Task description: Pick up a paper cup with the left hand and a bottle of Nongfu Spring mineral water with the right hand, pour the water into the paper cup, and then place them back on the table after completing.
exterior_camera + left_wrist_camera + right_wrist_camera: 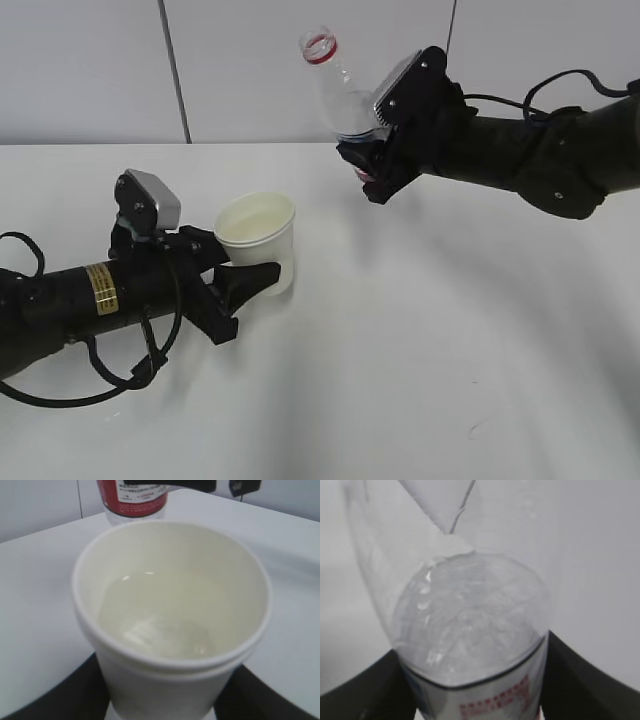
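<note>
My left gripper (245,278), on the arm with the yellow sticker, is shut on a white paper cup (257,241) that stands upright at the table's left-middle. In the left wrist view the cup (170,680) holds clear water (155,620) in its bottom, with a black finger (45,705) on each side. My right gripper (372,160) is shut on a clear bottle (337,85) with a red neck ring, held high above the table, its uncapped mouth up and leaning left. In the right wrist view the bottle (470,610) fills the frame, with a red-printed label low down.
The white table (420,340) stretches to the front and right. A pale wall with a dark vertical seam (175,70) stands behind. Black cables trail from both arms.
</note>
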